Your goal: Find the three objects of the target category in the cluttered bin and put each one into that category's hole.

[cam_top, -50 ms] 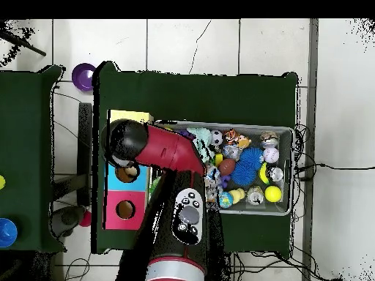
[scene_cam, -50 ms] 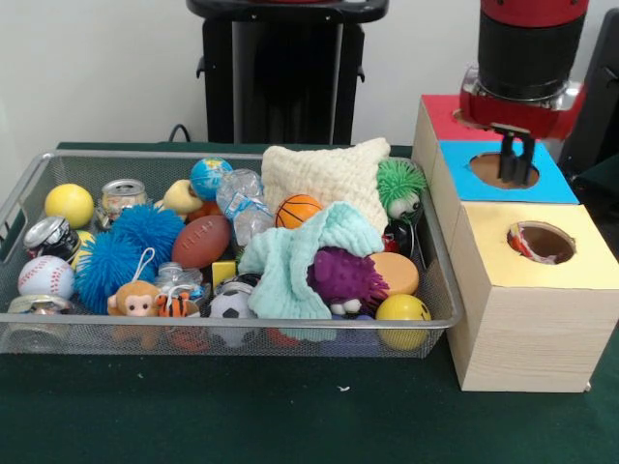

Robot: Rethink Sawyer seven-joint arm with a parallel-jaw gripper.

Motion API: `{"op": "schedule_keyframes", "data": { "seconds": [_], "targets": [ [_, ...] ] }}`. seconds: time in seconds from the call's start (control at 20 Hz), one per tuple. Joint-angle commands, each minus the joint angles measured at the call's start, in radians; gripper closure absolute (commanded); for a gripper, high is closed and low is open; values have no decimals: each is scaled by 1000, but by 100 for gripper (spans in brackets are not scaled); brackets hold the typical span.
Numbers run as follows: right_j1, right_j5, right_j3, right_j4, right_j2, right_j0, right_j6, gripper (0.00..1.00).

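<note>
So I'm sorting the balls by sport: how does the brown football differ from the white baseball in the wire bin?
The brown football is oval and dark with white markings; the white baseball is round and pale with red stitching. The football looks larger and lies nearer the bin's middle, while the baseball sits at one end. Both are sports balls.

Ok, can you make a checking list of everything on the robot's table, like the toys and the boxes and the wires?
Surface: green table, bare in front.
Job's things: mesh bin; wooden box with red, blue and yellow hole tops.
Clutter: football, basketball, baseball, soccer ball, cans, fuzzy toys, cloths.
Gripper: gripper over the blue hole; empty.
Cables: black cable beside the bin.
Surroundings: tiled floor, purple bowl.
</note>
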Motion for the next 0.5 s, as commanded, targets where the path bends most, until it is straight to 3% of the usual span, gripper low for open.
{"op": "schedule_keyframes", "data": {
  "seconds": [0.05,0.25,0.5],
  "targets": [
    [84,-163,54,-138,-32,17,111,100],
    [88,-218,63,-148,-40,21,149,100],
    [68,-217,82,-113,-19,4,166,100]
  ]
}}
